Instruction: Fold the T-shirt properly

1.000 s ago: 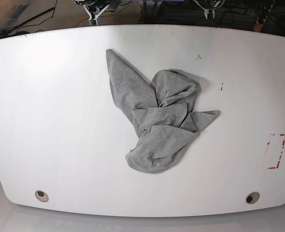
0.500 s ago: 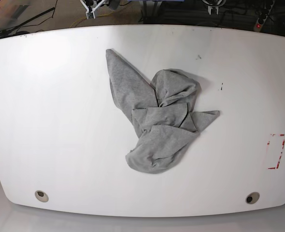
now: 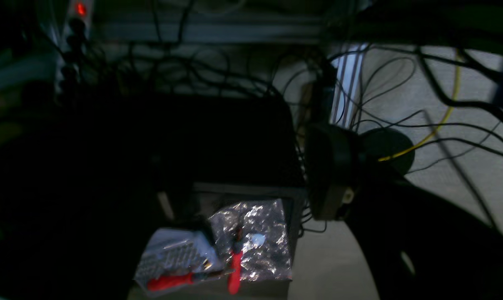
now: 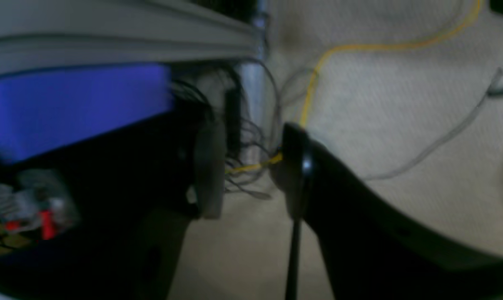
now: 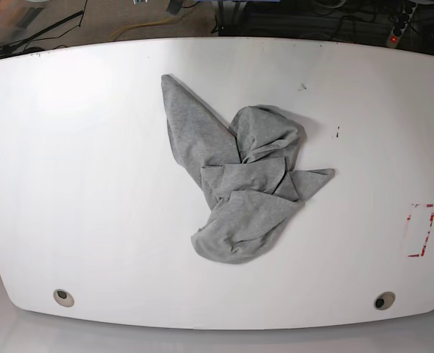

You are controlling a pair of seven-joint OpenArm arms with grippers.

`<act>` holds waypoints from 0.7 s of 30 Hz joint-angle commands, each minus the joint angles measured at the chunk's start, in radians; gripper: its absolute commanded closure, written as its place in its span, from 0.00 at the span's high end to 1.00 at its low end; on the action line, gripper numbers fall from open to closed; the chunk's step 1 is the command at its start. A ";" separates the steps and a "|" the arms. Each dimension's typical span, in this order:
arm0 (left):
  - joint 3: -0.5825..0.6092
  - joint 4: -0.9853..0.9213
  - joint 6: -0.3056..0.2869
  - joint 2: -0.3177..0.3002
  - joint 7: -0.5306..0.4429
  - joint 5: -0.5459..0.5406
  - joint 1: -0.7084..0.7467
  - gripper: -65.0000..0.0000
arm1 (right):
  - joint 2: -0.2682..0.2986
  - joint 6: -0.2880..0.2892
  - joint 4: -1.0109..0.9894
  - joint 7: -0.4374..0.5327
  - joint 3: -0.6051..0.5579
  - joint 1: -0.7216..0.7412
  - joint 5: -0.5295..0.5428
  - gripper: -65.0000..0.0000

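Observation:
The T-shirt [image 5: 243,176] is a heather-grey crumpled heap a little right of the middle of the white table [image 5: 84,169], with one long flap reaching to the far left. No lettering or tag shows. Neither gripper appears in the base view. In the left wrist view, my left gripper [image 3: 359,166] hangs over floor and cables, its fingers slightly apart and nothing between them. The right wrist view shows my right gripper [image 4: 253,166] open above beige floor, with only cables and wires behind the gap. Both are away from the shirt.
A red tape rectangle [image 5: 421,229] marks the table's right side. Two round holes [image 5: 63,297] [image 5: 384,300] sit near the front edge. Beyond the far edge lie cables and a power strip [image 5: 398,22]. A foil bag with red-handled tools [image 3: 251,241] lies below the left gripper.
The white arm parts that showed at the top edge of the base view have drawn back out of sight. The T-shirt has not moved.

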 commanded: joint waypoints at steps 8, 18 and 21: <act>-0.002 0.387 0.002 -0.012 -0.013 -0.003 0.256 0.57 | -0.022 0.007 0.310 0.003 0.004 -0.219 0.094 0.32; -0.010 0.709 0.004 -0.014 -0.013 -0.004 0.423 0.57 | -0.020 0.006 0.660 0.003 0.004 -0.446 0.167 0.32; -0.042 0.794 0.002 -0.006 -0.013 -0.014 0.458 0.57 | -0.023 0.004 0.764 0.003 0.004 -0.502 0.167 0.32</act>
